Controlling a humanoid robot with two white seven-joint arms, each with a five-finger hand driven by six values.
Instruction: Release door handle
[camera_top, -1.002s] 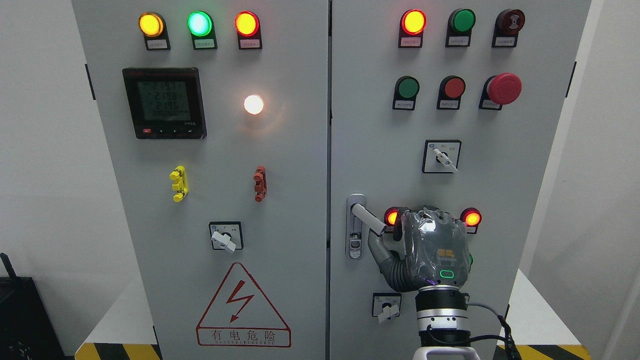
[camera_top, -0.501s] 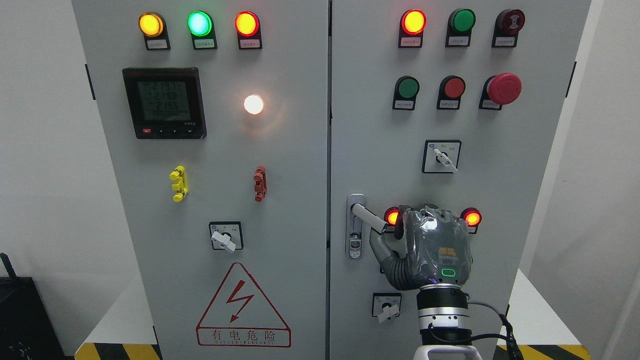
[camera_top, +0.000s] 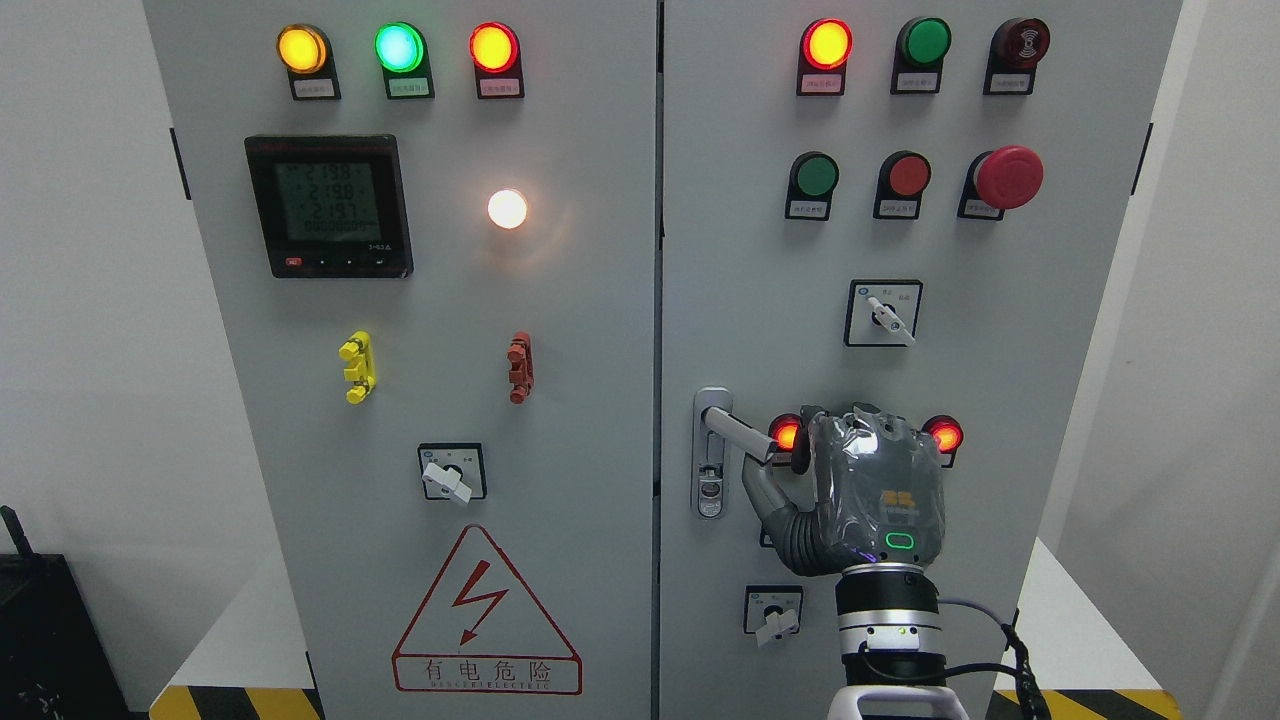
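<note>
Hand (camera_top: 868, 490) beside one door handle (camera_top: 738, 434), thumb under

Right hand (camera_top: 868, 490) raised, back toward camera; thumb extended leftward.

The cabinet door (camera_top: 900, 380) is seen as smooth, matt grey painted metal. The door handle (camera_top: 738, 437) is made of pale satin metal on a brushed metal plate. The right hand (camera_top: 878, 490) is covered in glossy, wrinkled clear film over dark plastic, its wrist ringed by polished metal. At 12 o'clock from it, the red button (camera_top: 1008, 177) is of shiny plastic.
</note>
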